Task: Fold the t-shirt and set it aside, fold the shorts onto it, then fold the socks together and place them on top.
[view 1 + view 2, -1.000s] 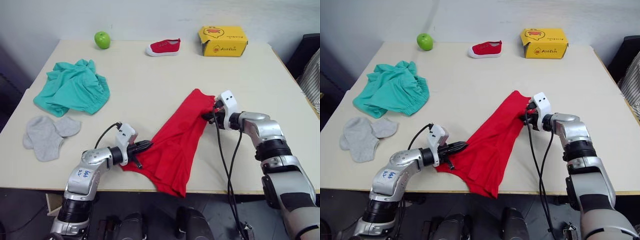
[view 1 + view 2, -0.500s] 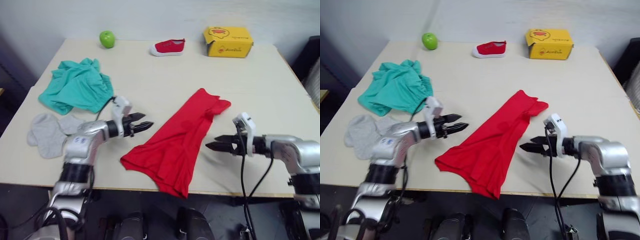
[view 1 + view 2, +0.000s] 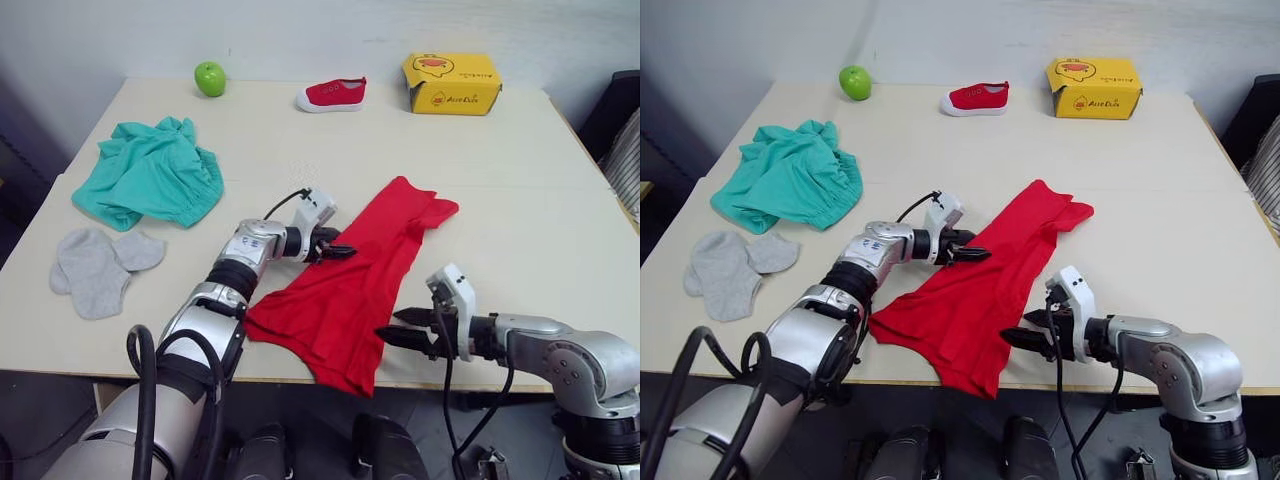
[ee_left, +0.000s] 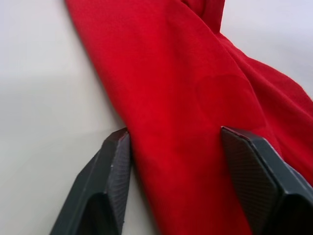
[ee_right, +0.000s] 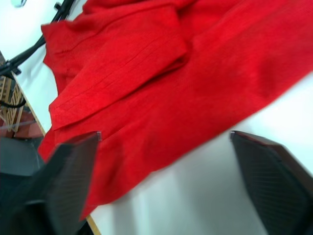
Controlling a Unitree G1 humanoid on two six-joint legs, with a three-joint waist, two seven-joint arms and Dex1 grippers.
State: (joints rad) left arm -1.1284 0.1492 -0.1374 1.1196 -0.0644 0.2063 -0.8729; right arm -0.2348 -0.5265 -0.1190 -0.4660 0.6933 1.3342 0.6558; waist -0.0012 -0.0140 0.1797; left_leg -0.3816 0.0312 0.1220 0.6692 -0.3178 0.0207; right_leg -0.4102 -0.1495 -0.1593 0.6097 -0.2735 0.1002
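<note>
Red cotton t-shirt [image 3: 352, 285] lay diagonally on desk [image 3: 520, 180], between spread-fingered left gripper [image 3: 338, 250] at upper edge and likewise spread, empty right gripper [image 3: 398, 328] at lower edge.

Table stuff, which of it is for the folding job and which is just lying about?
For the job:
t-shirt
shorts
socks

Lying about:
apple
shoe
yellow box
</note>
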